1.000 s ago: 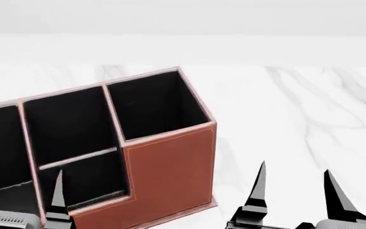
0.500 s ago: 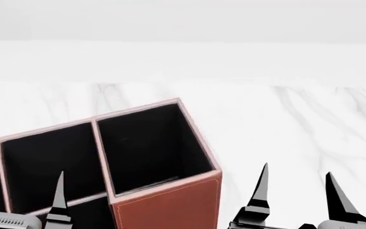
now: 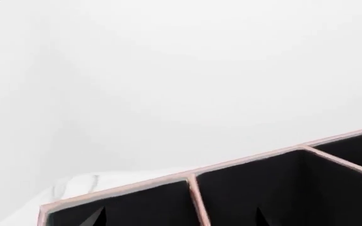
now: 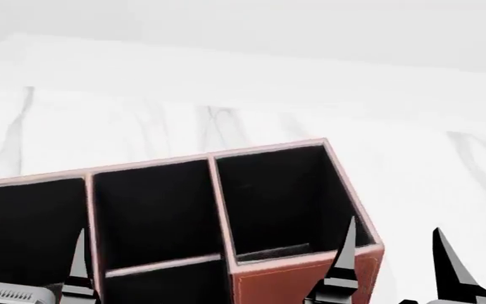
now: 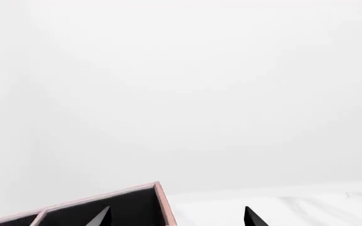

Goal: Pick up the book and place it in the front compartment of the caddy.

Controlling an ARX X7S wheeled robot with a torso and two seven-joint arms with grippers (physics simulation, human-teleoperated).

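The reddish-brown caddy (image 4: 306, 282) with black-lined cells fills the lower left of the head view on the white marble table (image 4: 412, 164). Its rim also shows in the left wrist view (image 3: 193, 181) and the right wrist view (image 5: 159, 195). My left gripper (image 4: 28, 253) is open and empty, its fingertips (image 4: 78, 253) in front of the caddy's left cells. My right gripper (image 4: 393, 253) is open and empty by the caddy's tall right corner; one fingertip (image 4: 348, 244) overlaps that corner. The book is out of view.
The table's far edge (image 4: 252, 60) meets a plain white background. Bare marble lies right of the caddy and behind it.
The head view has swung left and tilted, so the caddy has shifted right in the picture. Both grippers keep their places in the view and stay open.
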